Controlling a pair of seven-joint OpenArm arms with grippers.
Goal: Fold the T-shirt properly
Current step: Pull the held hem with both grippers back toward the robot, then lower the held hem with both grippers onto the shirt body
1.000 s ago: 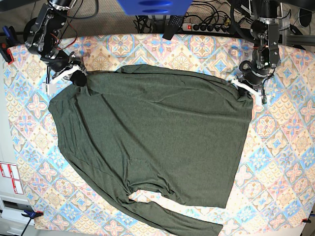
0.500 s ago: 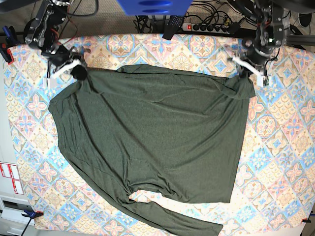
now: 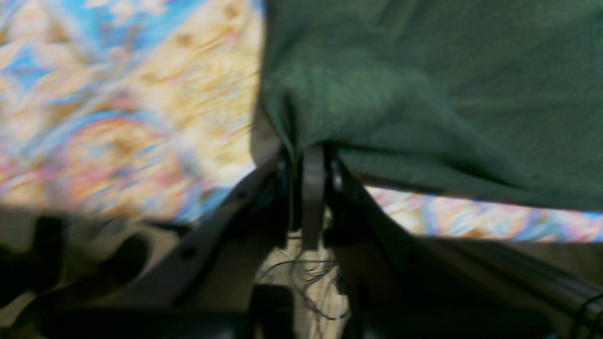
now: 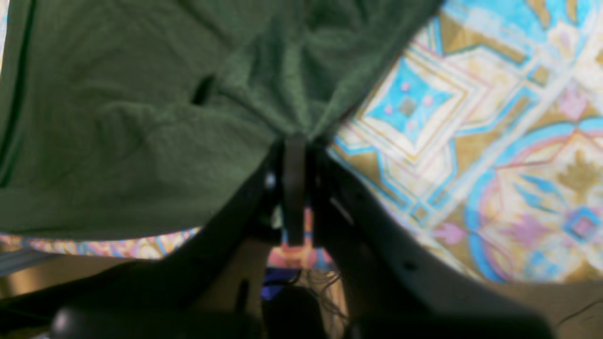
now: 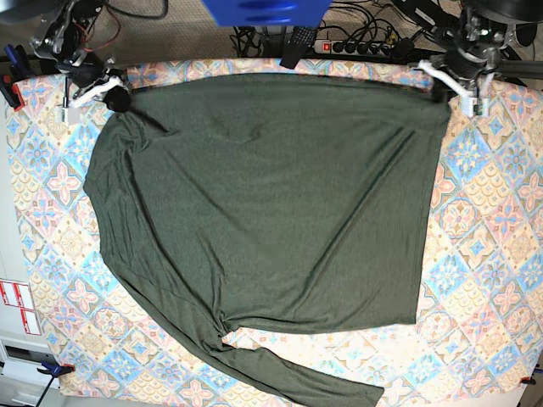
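The dark green T-shirt [image 5: 263, 203] lies spread over the patterned table, its far edge stretched between my two grippers. At the far right corner my left gripper [image 5: 439, 85] is shut on the T-shirt [image 3: 424, 94], the cloth bunching into the closed jaws of the left gripper [image 3: 313, 153]. My right gripper [image 5: 114, 95] at the far left corner is shut on the other corner of the T-shirt [image 4: 141, 117]; fabric gathers into the right gripper [image 4: 294, 141]. A sleeve [image 5: 297, 377] trails along the near edge.
A patterned cloth covers the table [image 5: 492, 254]. Cables and a power strip [image 5: 356, 44] lie beyond the far edge, next to a blue object [image 5: 265, 10]. White labels [image 5: 17, 305] sit left of the table.
Both grippers have pulled the shirt's far corners toward the back edge of the table. The far edge is now stretched straight and the body lies flatter.
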